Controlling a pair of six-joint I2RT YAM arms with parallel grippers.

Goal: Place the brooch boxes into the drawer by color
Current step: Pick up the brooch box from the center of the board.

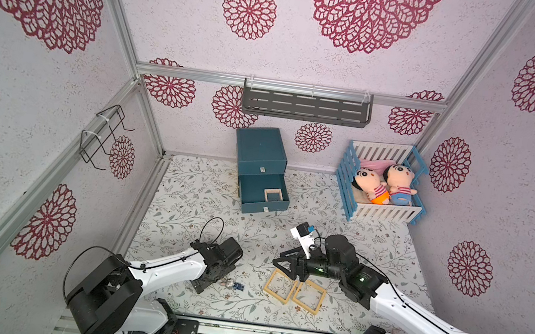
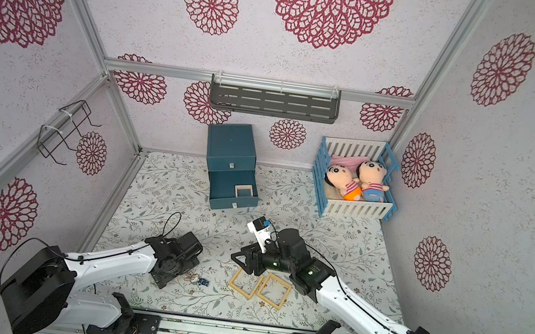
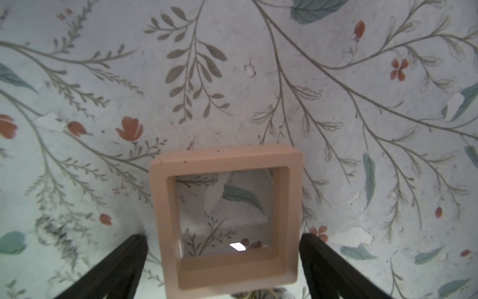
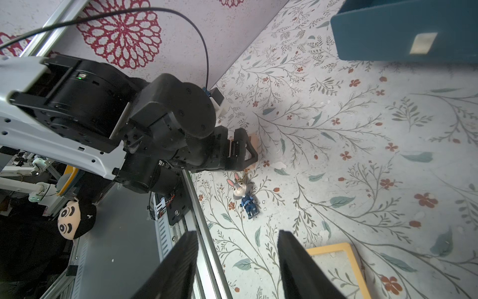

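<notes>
My left jaws are wide open and hold nothing. A pale pink brooch box [image 3: 226,158] lies flat on the tabletop [image 3: 103,77], right between them, low in the middle of the left wrist view. The jaws stand one on each side of it, very close. I cannot tell if they touch it.

A small bunny toy [image 4: 244,196] lies just beside this spot. It is not mine to move.

My right jaws are partly open and empty. In both top views they hang over the far edge of two yellow brooch boxes [image 1: 280,286], which lie side by side in the lower middle of the frame.

Farther up, in the middle of the frame, stands the blue chest [image 1: 261,147]. One drawer [image 1: 252,188] is pulled out. Another pink box [image 1: 273,195] sits in its right corner. At the far right is a crib [image 1: 379,210] with two dolls.

I think I am on the step of picking up the second pink box. Next I should squeeze my left jaws on its two hard sides, not on the thin clear middle. Then I should lift it straight up, so it does not slip. After that I should carry it up to the open drawer and set it beside the other pink one.
</notes>
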